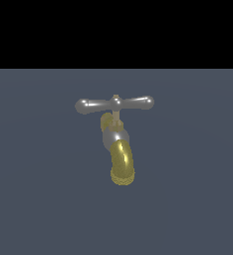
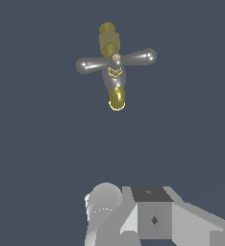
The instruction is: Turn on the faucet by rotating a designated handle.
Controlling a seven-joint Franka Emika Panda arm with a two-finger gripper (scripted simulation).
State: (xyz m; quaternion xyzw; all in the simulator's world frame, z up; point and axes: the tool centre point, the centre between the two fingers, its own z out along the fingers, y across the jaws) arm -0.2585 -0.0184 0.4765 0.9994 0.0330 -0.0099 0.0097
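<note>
The faucet (image 1: 114,138) stands alone on the dark grey floor, with a shiny silver body and a curved brass-gold spout (image 1: 122,167) with a ribbed tip. The handle (image 1: 114,103) is a slim silver crossbar with bulbous ends on a thin brass stem, lying level across the top. In the wrist view the faucet (image 2: 115,79) is seen from above, with the handle (image 2: 116,61) crossing it. Only the grey body of my hand (image 2: 153,218) shows in the wrist view, far from the faucet. The fingers are out of view. The exterior view does not show the arm.
A flat dark grey floor (image 1: 49,199) surrounds the faucet on all sides. A black band fills the top of the exterior view.
</note>
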